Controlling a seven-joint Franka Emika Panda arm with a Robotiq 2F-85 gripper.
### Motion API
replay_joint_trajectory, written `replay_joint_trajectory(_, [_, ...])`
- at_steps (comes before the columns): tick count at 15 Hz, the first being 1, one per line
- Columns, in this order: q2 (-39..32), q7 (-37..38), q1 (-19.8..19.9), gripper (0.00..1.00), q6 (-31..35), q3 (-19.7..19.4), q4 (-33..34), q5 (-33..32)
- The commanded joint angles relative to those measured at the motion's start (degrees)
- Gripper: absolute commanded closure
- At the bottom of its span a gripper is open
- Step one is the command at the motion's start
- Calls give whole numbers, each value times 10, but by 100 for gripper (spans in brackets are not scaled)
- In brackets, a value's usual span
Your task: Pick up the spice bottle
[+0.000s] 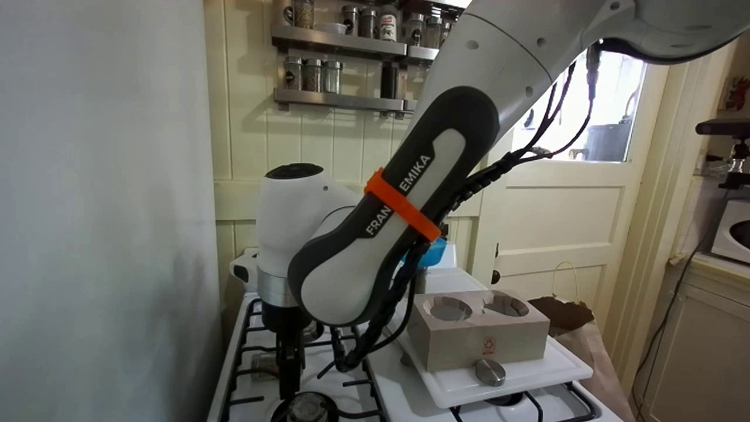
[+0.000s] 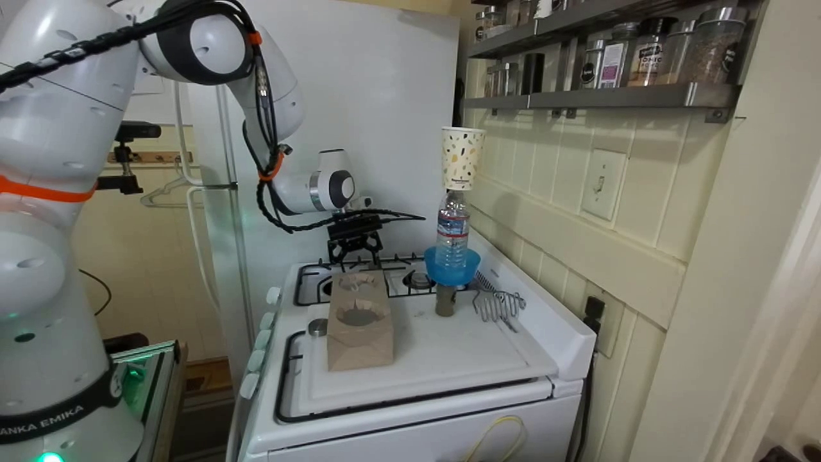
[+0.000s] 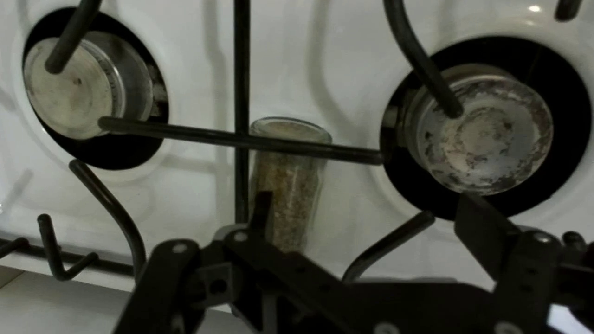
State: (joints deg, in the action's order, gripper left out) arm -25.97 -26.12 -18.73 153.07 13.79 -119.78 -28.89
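Over the white stove [image 2: 397,436] is the gripper [image 3: 364,204], fingers [image 3: 480,225] wide apart. Beneath a grate bar [image 3: 204,135] lies the spice bottle [image 3: 297,190], partly behind the wrist view's left-hand finger, well apart from the other; only that view plainly shows brown contents [image 3: 297,215].

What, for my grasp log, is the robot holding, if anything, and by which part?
Nothing is held: the jaws stand apart, and the cylindrical clear-glass bottle of brown spice rests unclamped, partly beneath a black metal grate bar.
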Motion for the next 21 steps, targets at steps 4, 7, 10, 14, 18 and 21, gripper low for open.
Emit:
replay_joint_trajectory(4, [-23,25,-16,0,31,-18,15,-20])
replay_joint_trajectory(7, [-27,32,-15,0,32,-22,18,-17])
replay_joint_trajectory(10, [-32,33,-14,0,31,-23,22,-15])
replay_joint_trajectory(14, [-34,31,-11,0,28,-19,24,-8])
replay_joint_trajectory(18, [-33,33,-11,0,24,-16,22,-5])
replay_joint_trajectory(21, [-30,31,-10,0,22,-5,17,5])
